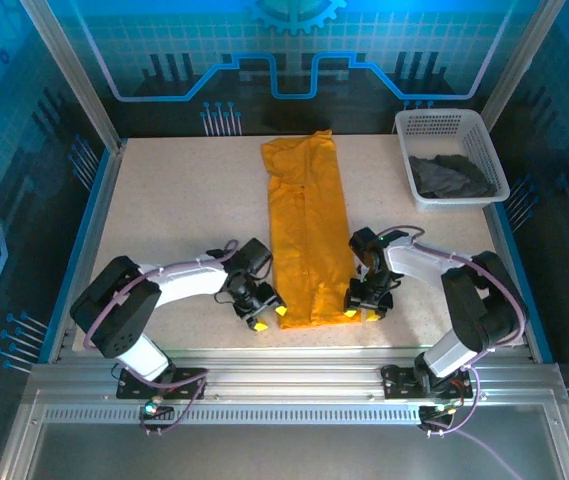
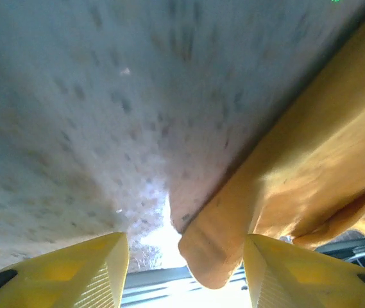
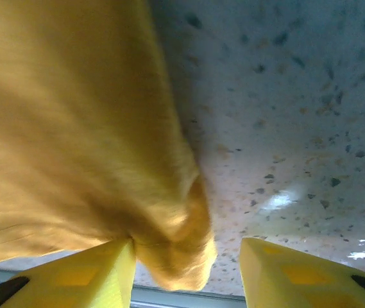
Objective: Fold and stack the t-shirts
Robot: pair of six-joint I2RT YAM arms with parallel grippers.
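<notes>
Left hand [image 2: 185, 274], right hand [image 3: 187, 271] — both open, each astride a near corner of the orange-yellow t-shirt [image 1: 309, 220]

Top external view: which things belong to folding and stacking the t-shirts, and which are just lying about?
For the job: orange-yellow t-shirt, dark grey t-shirt, left claw, right claw.
Lying about: white basket, which holds the dark one.
</notes>
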